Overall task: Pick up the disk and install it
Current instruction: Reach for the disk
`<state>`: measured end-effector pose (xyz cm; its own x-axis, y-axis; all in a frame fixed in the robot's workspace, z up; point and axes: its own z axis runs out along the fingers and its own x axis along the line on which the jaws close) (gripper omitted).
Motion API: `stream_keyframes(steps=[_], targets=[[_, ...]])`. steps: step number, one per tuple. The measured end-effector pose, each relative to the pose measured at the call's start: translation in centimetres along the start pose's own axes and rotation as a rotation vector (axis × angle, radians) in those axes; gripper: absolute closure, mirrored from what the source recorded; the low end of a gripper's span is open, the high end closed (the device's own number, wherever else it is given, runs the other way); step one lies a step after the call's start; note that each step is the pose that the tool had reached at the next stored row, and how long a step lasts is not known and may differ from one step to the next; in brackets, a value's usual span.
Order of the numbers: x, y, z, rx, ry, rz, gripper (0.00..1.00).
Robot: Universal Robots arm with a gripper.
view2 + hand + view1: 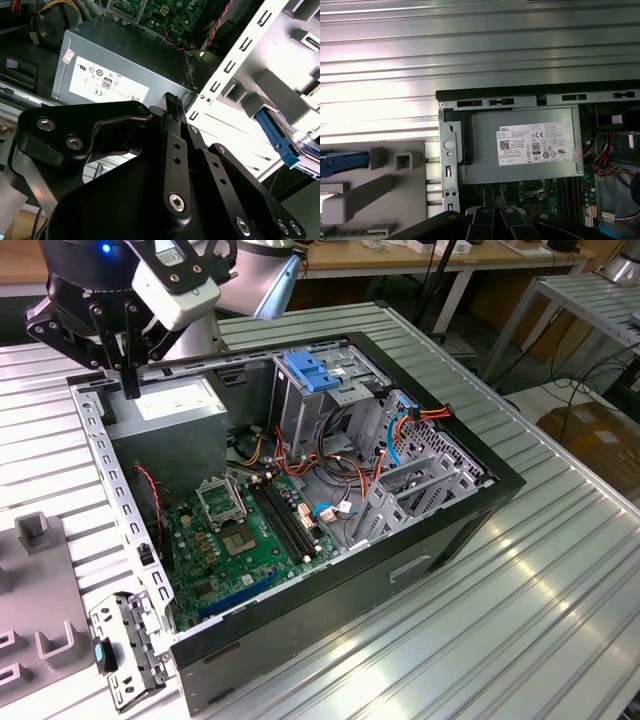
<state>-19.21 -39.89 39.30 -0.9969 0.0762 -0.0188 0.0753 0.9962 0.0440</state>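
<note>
The gripper [130, 388] hangs just above the power supply [178, 405] in the open computer case [330, 625], its jaws clenched together with nothing between them. The disk [344, 164] lies outside the case on a grey moulded fixture [405, 190] on the desk [520, 620], beside the power supply's end. 1 bright blue carrier rail [274, 135] shows in both wrist views; its dark body is hard to make out.

power supply [175, 405] in computer case [400, 575], case on table [530, 640]
</note>
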Motion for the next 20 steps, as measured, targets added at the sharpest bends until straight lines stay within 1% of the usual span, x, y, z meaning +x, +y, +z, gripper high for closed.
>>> stream_keyframes(steps=[5, 16, 20], targets=[[0.38, -0.03, -0.01, 0.0001, 0.0003, 0.0, 0.89], [1.59, -0.12, -0.03, 0.0001, 0.0009, 0.0, 0.89], [2.2, -0.17, -0.05, 0.0001, 0.0012, 0.0, 0.89]])
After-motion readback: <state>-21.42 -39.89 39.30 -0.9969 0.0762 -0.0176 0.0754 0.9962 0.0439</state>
